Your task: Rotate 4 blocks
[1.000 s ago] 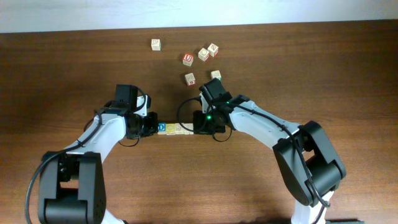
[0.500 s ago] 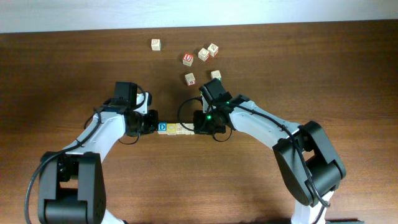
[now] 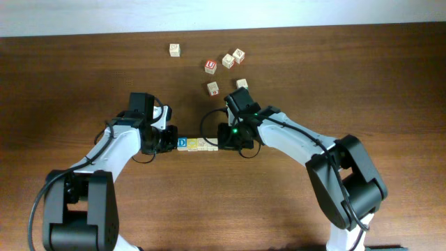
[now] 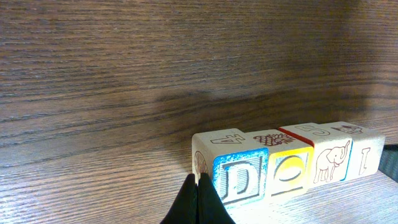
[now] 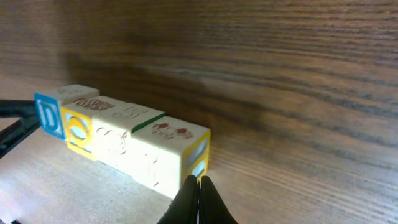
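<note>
Overhead: the four blocks (image 3: 196, 144) lie in one row on the table (image 3: 348, 63), between the left end effector (image 3: 171, 141) and right end effector (image 3: 221, 141). No shift shows over the last second, so rotation appears stalled.
Left wrist: fingers pressed together at the D block (image 4: 239, 180).
Right wrist: fingers pressed together at the opposite end.

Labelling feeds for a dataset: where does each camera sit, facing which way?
Overhead: above the table, looking down; both arms, left gripper and right gripper flanking the four-block row.
Left wrist: on the left arm, facing the blue D block ending the row; own shut fingertips show.
Right wrist: on the right arm, facing the opposite end; own shut fingertips show.
All share the row.
</note>
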You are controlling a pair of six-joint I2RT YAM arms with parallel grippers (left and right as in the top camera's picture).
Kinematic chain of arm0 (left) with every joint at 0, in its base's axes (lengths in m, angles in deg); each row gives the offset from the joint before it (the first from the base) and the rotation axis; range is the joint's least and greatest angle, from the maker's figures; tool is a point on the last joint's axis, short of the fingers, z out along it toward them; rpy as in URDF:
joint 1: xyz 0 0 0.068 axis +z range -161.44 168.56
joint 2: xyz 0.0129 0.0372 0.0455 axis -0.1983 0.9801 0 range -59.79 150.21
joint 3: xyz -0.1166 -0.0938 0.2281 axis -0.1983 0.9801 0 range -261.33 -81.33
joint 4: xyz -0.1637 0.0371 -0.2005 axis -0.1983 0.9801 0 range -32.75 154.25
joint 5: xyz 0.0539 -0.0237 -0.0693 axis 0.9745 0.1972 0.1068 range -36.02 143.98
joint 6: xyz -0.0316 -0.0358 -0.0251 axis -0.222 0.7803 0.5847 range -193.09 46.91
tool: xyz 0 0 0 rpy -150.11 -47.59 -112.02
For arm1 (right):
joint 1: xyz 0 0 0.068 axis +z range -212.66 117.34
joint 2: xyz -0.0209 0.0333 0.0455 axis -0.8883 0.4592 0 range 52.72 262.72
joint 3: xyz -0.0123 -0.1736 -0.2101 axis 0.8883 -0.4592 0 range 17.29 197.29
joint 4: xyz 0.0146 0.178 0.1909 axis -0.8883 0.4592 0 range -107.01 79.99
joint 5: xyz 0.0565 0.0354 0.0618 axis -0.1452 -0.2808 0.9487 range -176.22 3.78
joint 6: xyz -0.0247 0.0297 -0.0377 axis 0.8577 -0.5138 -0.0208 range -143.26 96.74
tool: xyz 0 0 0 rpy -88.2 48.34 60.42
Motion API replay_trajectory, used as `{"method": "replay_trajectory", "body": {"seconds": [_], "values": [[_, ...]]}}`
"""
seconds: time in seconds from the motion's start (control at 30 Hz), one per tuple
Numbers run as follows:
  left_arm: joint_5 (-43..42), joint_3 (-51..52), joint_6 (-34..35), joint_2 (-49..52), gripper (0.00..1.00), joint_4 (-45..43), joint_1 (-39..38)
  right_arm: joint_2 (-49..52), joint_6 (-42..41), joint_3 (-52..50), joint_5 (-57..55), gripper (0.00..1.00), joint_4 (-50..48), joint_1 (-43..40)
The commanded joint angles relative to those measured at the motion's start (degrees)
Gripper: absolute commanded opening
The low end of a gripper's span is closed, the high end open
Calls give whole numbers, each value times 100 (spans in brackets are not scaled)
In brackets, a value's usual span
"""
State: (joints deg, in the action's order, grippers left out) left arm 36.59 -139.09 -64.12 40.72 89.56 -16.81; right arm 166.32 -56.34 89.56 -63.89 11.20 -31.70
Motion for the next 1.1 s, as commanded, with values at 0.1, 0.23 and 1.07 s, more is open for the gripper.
{"method": "replay_trajectory", "body": {"seconds": [0.1,0.23,1.07], "values": [[-105,-87,-96,63,0,2,-26,212,-63,28,151,4,-15,-66],[-105,-87,-96,63,0,-11,-26,212,-57,31,236,4,-59,-61],[-197,-85,-94,63,0,-9,-28,-74,592,275,98,4,-72,356]]}}
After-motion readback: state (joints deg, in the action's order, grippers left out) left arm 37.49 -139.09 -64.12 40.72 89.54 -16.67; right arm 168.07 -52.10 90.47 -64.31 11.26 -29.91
